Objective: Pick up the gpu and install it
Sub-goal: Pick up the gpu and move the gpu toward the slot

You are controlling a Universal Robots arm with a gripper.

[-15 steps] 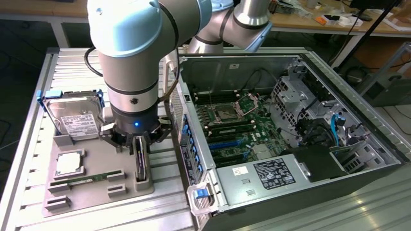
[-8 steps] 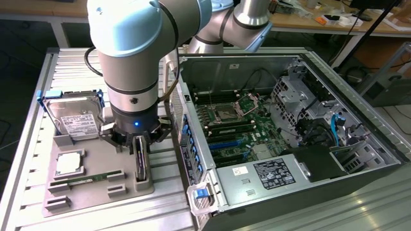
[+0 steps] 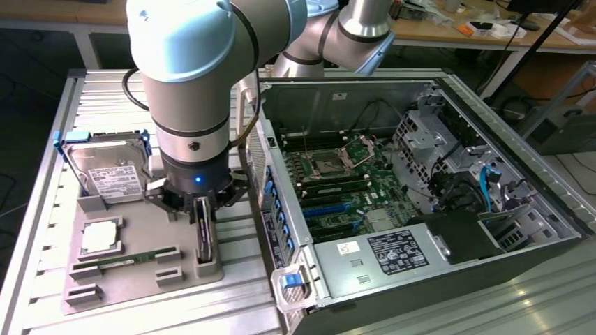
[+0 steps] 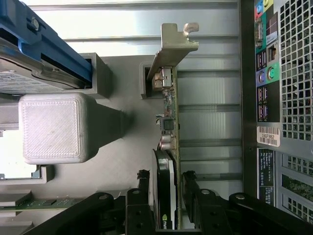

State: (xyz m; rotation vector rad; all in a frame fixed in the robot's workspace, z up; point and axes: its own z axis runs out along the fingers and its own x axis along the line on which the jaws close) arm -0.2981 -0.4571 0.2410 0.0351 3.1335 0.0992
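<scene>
The gpu (image 3: 206, 236) stands on edge in a slot of the grey holder tray (image 3: 139, 283), just beside the open computer case (image 3: 400, 181). My gripper (image 3: 199, 209) hangs straight over it. In the wrist view the gpu (image 4: 168, 112) shows a green board, a black cooler and a silver end bracket at its far end. My gripper (image 4: 166, 177) straddles the cooler end, one black finger (image 4: 143, 177) on each side. The jaws stand part shut, close to the card on both sides. The gpu still rests in its slot.
A silver hard drive (image 3: 107, 171) with blue rails stands in the same tray, with a processor (image 3: 100, 237) lying flat and a memory stick (image 3: 125, 260) standing on edge. The case's motherboard (image 3: 340, 188) lies exposed on the exterior view's right. The case's rear panel (image 4: 283, 98) is close to the gpu.
</scene>
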